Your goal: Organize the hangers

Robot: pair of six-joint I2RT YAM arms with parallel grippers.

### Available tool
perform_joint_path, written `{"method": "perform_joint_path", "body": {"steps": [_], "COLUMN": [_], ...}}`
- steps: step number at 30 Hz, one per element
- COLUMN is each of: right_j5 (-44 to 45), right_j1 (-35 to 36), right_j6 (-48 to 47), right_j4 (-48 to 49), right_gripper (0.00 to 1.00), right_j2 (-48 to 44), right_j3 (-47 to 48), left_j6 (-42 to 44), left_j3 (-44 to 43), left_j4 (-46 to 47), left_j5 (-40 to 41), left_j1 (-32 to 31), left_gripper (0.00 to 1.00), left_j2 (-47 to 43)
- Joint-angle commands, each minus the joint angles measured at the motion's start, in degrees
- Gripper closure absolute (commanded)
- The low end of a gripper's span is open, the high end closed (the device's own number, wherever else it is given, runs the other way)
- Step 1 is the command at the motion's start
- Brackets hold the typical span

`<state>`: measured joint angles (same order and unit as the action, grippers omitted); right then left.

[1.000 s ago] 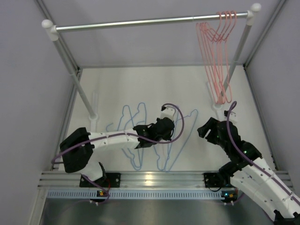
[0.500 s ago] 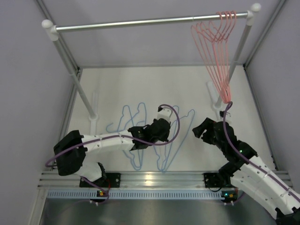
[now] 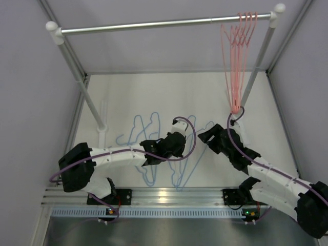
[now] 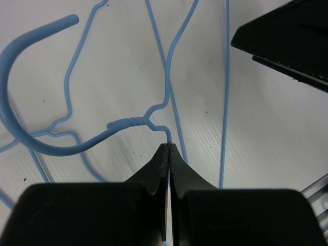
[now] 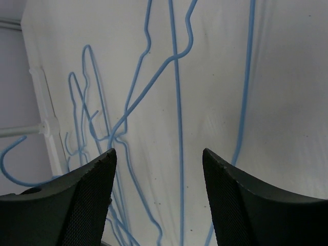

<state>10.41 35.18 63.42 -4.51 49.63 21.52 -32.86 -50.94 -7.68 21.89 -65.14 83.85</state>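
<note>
Blue wire is what counts here. The blue hangers (image 3: 179, 171) lie in a loose, overlapping heap on the table (image 3: 128, 97), below the middle of the rail (image 3: 154, 23) and on the arms' side of it. The left gripper (image 4: 168, 149) has its fingers pressed tight together on one thin strand, just short of a twisted neck. The hook (image 4: 25, 38) curls away ahead and to one side in the wrist view. So the left arm has hold of a hanger. The right gripper (image 5: 158, 154) is spread wide with nothing between its fingers, hovering over the edge of the heap nearer the rail's right end. The pink hangers (image 3: 237, 56) hang bunched at that right end. From where I stand, I'd say the held hanger has to rise hook-first, because the rail sits well above and beyond the heap.
</note>
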Motion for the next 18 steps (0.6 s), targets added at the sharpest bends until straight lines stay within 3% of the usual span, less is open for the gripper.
{"method": "perform_joint_path", "body": {"steps": [1,14,18], "right_j5": [-0.22,-1.36,-2.32], "right_j1": [0.86,0.86,0.86], "right_j6": [5.3,12.52,13.13], "right_j4": [13.29,29.2,30.7], "right_gripper": [0.34,0.33,0.38], "right_j2": [3.97,18.92,23.05], "right_j3": [0.1,0.1,1.86], "left_j6": [-0.27,-0.98,-1.06], "left_j3": [0.49,-0.74,-0.74], "left_j4": [2.67,3.73,3.73], "left_j5": [-0.44,-0.88,-0.8], "left_j1": [-0.51,-2.35,-2.88], "left_gripper": [1.0,1.0,1.0], "left_j2": [-1.42,1.14,1.4]}}
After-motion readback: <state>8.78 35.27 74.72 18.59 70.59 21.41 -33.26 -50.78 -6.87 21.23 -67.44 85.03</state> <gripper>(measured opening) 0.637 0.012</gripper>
